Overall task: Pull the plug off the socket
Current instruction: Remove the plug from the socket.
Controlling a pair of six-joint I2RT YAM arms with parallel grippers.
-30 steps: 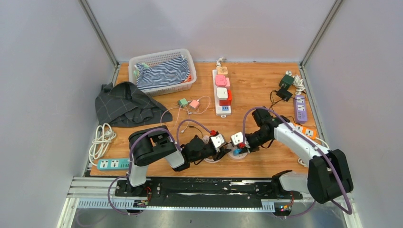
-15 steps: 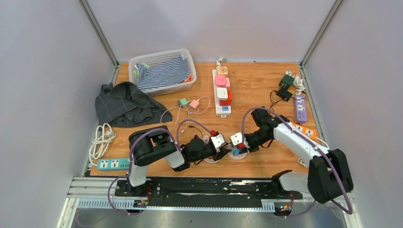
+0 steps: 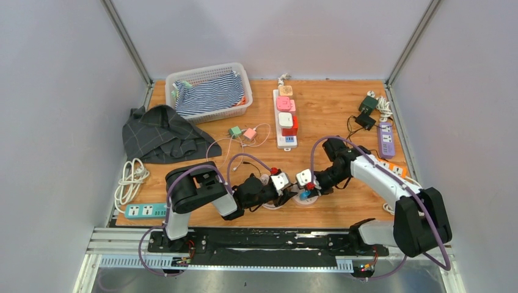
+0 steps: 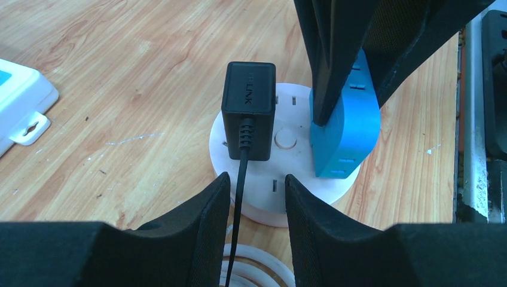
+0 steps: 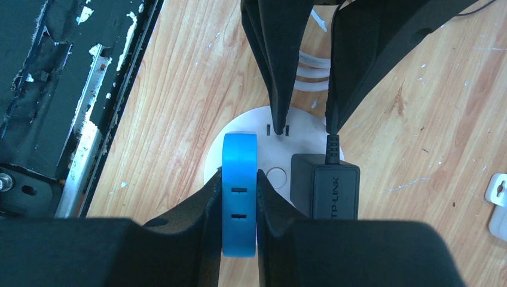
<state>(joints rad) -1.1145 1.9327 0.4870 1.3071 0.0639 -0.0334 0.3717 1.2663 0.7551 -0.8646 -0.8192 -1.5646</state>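
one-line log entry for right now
stage: grasp | right gripper: shut on blue plug | blue plug: in socket | left gripper: open, tips at socket rim, astride black cable

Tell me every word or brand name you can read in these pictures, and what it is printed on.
"TP-LINK": on the black adapter plugged into the round white socket.
Blue plug: no lettering shows.
White power strip and purple power strip: any markings are too small to read.

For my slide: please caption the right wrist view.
Right pincer shut on blue plug in round white socket, beside black adapter.
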